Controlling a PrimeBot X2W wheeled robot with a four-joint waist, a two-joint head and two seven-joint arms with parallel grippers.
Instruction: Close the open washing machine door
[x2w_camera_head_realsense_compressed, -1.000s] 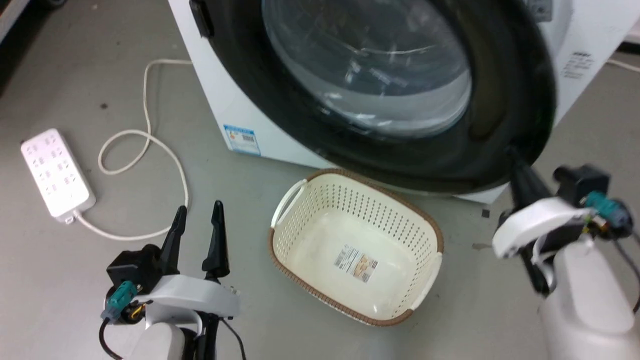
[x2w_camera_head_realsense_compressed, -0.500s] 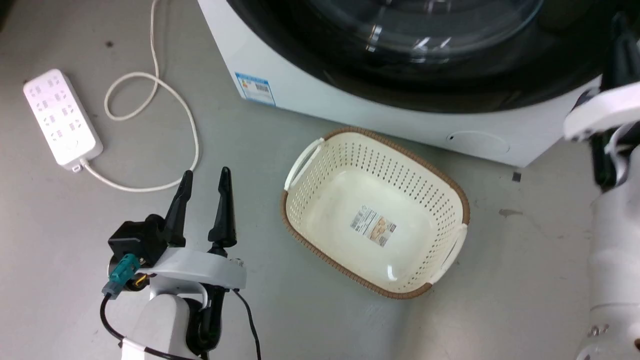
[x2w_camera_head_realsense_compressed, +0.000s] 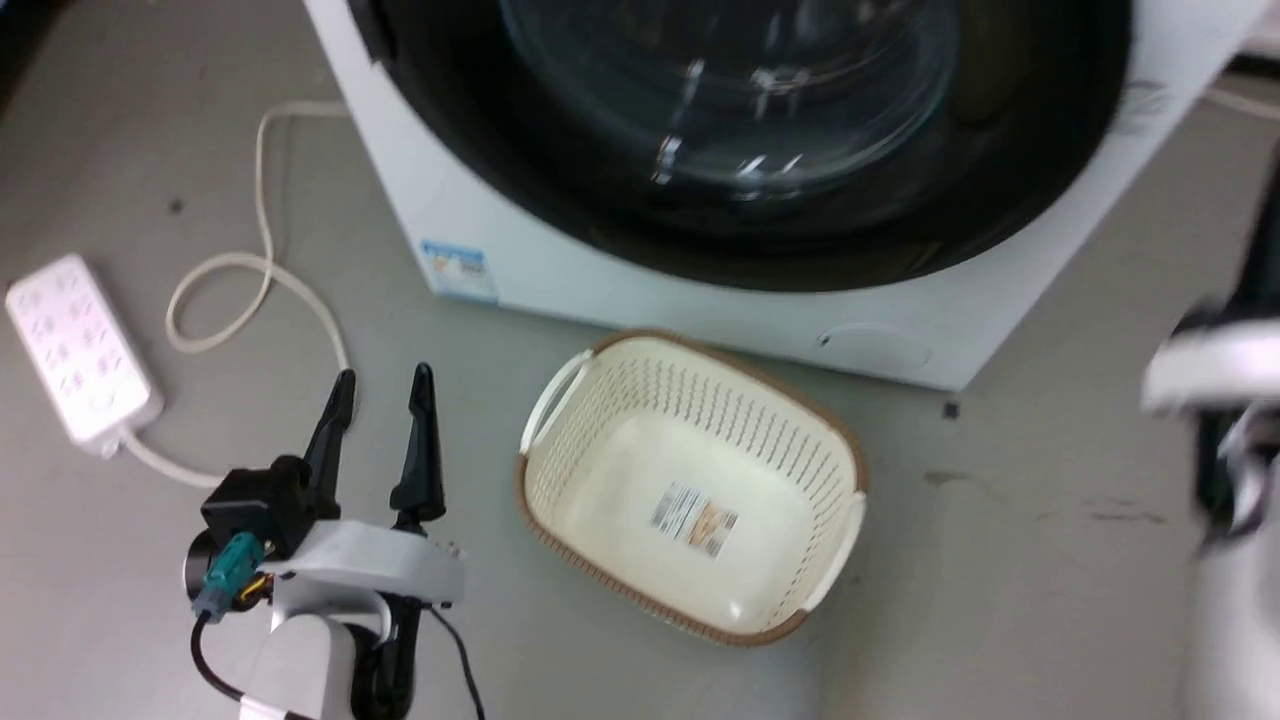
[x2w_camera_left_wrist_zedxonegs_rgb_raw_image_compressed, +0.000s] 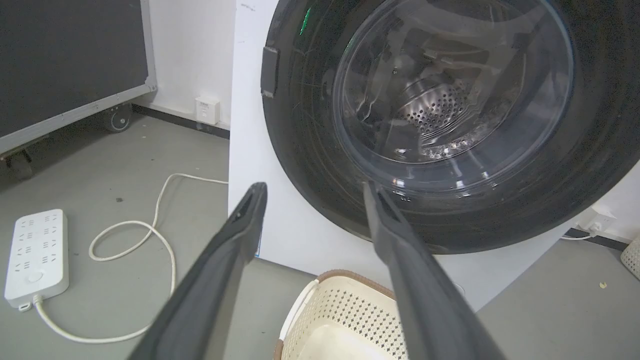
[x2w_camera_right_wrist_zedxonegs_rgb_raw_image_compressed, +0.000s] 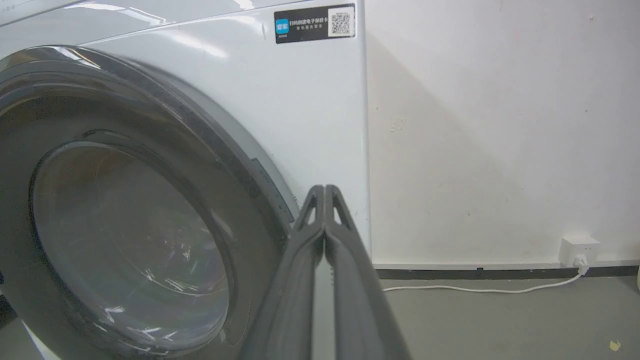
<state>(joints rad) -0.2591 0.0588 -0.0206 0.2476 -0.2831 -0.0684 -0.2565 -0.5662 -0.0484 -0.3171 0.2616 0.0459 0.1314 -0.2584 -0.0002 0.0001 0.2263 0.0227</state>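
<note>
The washing machine door (x2w_camera_head_realsense_compressed: 470, 150) sits flat against the front of the washing machine (x2w_camera_head_realsense_compressed: 600, 290). The left claw (x2w_camera_head_realsense_compressed: 383, 372) hovers above the floor (x2w_camera_head_realsense_compressed: 1000, 560) beside the laundry basket (x2w_camera_head_realsense_compressed: 700, 400), its fingers spread apart and empty. The right claw (x2w_camera_right_wrist_zedxonegs_rgb_raw_image_compressed: 325, 189) has its fingers pressed together on nothing, near the door's rim.

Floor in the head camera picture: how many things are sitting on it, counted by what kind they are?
washing machine: 1
laundry basket: 1
power strip with its cord: 1
Total: 3
</note>
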